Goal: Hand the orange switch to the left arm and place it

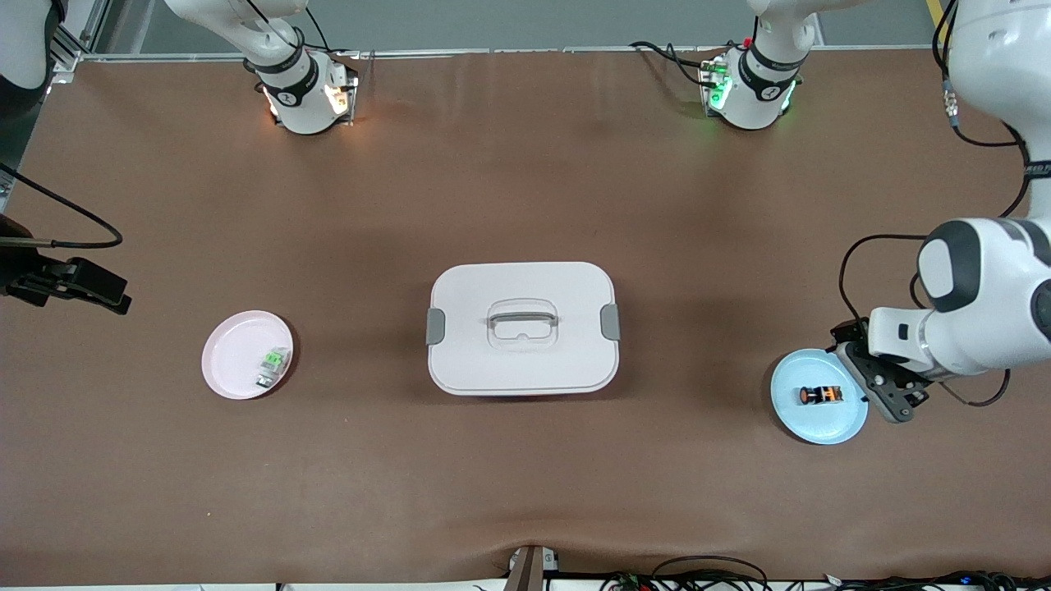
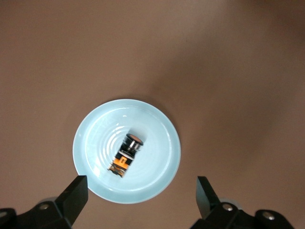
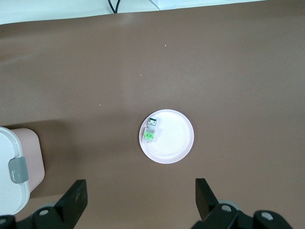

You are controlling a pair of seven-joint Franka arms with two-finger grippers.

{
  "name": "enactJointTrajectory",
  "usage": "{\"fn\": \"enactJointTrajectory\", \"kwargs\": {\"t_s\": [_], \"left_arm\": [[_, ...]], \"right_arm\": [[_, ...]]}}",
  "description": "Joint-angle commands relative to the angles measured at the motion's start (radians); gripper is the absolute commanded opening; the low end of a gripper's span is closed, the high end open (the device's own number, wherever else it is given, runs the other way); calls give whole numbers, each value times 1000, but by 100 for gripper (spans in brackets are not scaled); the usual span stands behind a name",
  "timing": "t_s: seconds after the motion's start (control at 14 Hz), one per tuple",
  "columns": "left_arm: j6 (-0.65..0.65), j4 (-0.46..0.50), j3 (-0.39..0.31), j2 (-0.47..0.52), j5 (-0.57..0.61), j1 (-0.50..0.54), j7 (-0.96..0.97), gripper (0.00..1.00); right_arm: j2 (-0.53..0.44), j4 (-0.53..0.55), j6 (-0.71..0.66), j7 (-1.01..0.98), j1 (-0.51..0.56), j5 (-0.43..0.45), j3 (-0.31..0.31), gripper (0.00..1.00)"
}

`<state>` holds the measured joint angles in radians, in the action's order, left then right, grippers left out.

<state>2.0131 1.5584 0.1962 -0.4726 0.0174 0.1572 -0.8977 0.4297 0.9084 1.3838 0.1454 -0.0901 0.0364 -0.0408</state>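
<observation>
The orange switch [image 1: 821, 395] lies on its side on a light blue plate [image 1: 821, 431] toward the left arm's end of the table. My left gripper [image 1: 875, 387] hangs open over that plate's edge, above the switch and not touching it. In the left wrist view the switch [image 2: 127, 155] lies in the plate [image 2: 157, 138], and the open gripper [image 2: 140, 195] is empty. The white box [image 1: 523, 328] stands shut in the middle of the table. My right gripper [image 1: 70, 283] waits open and empty, high over the right arm's end of the table.
A pink plate [image 1: 234, 353] with a green-and-clear small switch [image 1: 273, 367] sits toward the right arm's end. The right wrist view shows this plate [image 3: 174, 138], the green switch [image 3: 151, 130] and a corner of the box [image 3: 12, 169].
</observation>
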Motion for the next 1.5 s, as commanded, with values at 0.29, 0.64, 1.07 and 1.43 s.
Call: {"fn": "enactJointTrajectory", "kwargs": {"t_s": [0.29, 0.64, 1.07, 1.43], "left_arm": [[-168, 23, 34, 164, -10, 1, 628, 100], [-212, 23, 54, 229, 4, 2, 1034, 100], [-289, 20, 52, 324, 48, 8, 1108, 100], [-353, -3, 28, 397, 61, -1, 1091, 100]], "right_arm": [[-29, 14, -74, 0, 55, -16, 18, 100], [-98, 133, -33, -3, 95, -82, 15, 100], [-288, 455, 181, -39, 95, -82, 13, 100], [-334, 523, 205, -76, 93, -75, 13, 100]]}}
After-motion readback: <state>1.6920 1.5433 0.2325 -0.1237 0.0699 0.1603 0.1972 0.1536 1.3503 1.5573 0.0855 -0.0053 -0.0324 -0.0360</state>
